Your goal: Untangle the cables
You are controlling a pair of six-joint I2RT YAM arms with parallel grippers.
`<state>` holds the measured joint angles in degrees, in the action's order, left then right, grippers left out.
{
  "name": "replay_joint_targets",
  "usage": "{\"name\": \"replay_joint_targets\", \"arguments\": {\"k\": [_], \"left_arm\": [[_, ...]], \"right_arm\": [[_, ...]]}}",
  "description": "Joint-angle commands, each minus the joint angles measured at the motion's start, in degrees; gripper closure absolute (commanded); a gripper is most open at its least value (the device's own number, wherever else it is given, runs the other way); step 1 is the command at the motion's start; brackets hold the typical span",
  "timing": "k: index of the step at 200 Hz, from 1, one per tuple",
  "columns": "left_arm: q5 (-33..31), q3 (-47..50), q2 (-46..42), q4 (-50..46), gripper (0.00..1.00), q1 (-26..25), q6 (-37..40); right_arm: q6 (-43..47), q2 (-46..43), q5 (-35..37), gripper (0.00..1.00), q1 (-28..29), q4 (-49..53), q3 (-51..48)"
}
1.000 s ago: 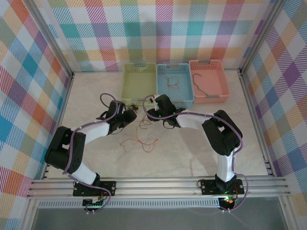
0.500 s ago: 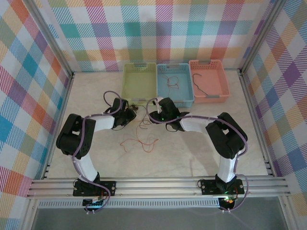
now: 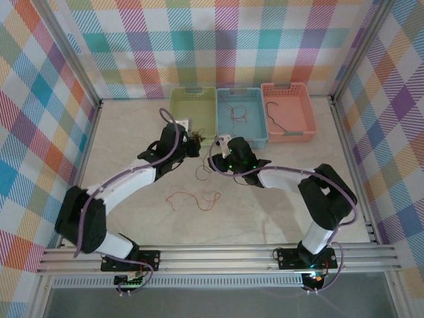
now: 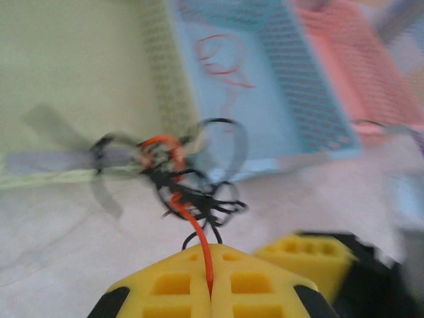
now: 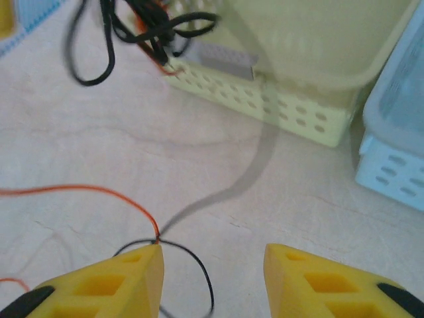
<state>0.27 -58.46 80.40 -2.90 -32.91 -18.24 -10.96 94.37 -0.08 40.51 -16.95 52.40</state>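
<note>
The left pincer (image 4: 211, 265) has its yellow fingers pressed together on a red-orange cable (image 4: 199, 232). That cable runs up from between them into a knot of cables (image 4: 175, 175), black and red-orange, in the middle of the left wrist view, just in front of the green basket (image 4: 79, 73). The knot is lifted off the table.

From above, the knot sits at the lower right corner of the green basket, near the centre of the frame. The blue basket (image 3: 242, 140) is just beside it and the pink basket (image 3: 291, 106) is further right.

The right pincer (image 5: 212, 262) stands apart with nothing clamped. The tip of its finger (image 5: 126, 281) at lower left of the right wrist view is well above the table, in front of the spot where an orange strand (image 5: 99, 191) meets a black loop (image 5: 199, 265) on the pale surface (image 5: 298, 199).

A loose cable (image 3: 192, 197), also red-orange, lies lower in the overhead frame, well apart from the baskets. Thin wires (image 3: 235, 112) lie in the blue basket, and a black wire (image 3: 273, 118) lies in the pink one.
</note>
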Motion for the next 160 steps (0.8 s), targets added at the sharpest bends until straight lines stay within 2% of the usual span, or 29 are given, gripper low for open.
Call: {"name": "replay_joint_targets", "arguments": {"k": [1, 33, 78, 93, 111, 139, 160], "left_arm": [[4.82, -2.27, -4.83, -8.33, 1.00, -1.68, 9.93], [13.83, -1.30, -12.98, -11.50, 1.00, -3.10, 15.19], [18.09, 1.30, -22.52, -11.32, 1.00, -3.57, 20.31], [21.70, 2.19, -24.10, -9.68, 1.00, -3.58, 21.20], [26.46, 3.12, -24.85, -7.57, 1.00, -3.74, 21.98], [29.57, 3.35, -24.70, -6.61, 1.00, -3.79, 22.92], [31.29, 3.29, -25.10, -6.07, 1.00, -3.83, 22.98]], "right_arm": [[3.53, -7.49, -2.68, 0.55, -0.20, -2.78, -1.60], [6.35, -18.47, -3.03, 0.53, -0.22, -2.07, -6.16], [10.12, -33.49, -8.99, 0.51, -0.18, -0.41, -11.82], [11.38, -37.60, -12.27, 0.49, -0.17, 1.92, -12.47], [12.78, -41.02, -16.56, 0.48, -0.22, 4.09, -13.12], [14.07, -43.09, -24.91, 0.49, -0.17, 5.21, -13.59], [14.90, -42.50, -27.25, 0.50, -0.20, 5.52, -13.27]]}}
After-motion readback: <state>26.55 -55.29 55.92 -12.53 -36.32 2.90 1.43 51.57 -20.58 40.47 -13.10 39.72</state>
